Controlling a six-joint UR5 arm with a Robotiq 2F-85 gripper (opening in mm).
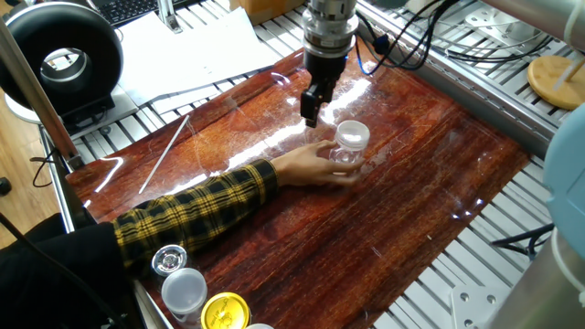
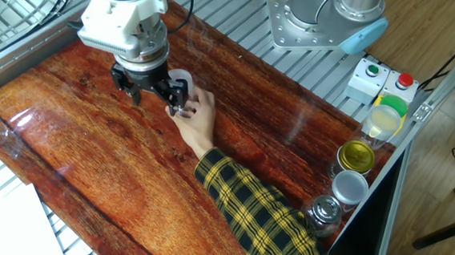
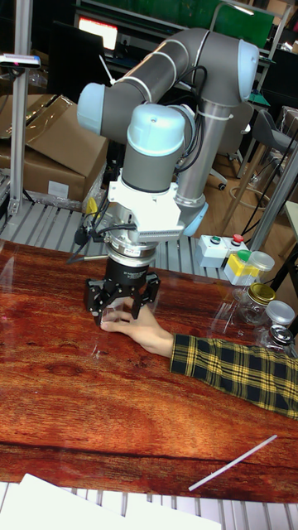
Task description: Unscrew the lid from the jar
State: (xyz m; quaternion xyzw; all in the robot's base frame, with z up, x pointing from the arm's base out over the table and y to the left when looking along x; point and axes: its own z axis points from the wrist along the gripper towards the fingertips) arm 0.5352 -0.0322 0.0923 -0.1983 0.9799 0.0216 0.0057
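Observation:
A person's hand [image 1: 311, 166] holds the small clear jar [image 1: 345, 158] upright on the red wooden table [image 1: 411, 183]. The translucent white lid [image 1: 352, 134] sits on top of the jar. My gripper [image 1: 310, 116] hangs just left of the jar and a little above the table. Its jaws are open and nothing is between them. In the other fixed view the gripper [image 2: 151, 100] has spread fingers, and the lid [image 2: 181, 81] peeks out behind its right finger. In the tall fixed view the gripper [image 3: 122, 312] covers the jar, with the hand [image 3: 141, 329] below it.
The plaid-sleeved arm [image 1: 192, 215] crosses the table from the lower left. Four other jars stand at the table's edge, among them metal-lidded [image 1: 169, 260], white-lidded [image 1: 185, 289], yellow-lidded [image 1: 225, 313] ones. A thin white rod [image 1: 164, 153] lies to the left. A button box [image 2: 383, 78] sits off the table.

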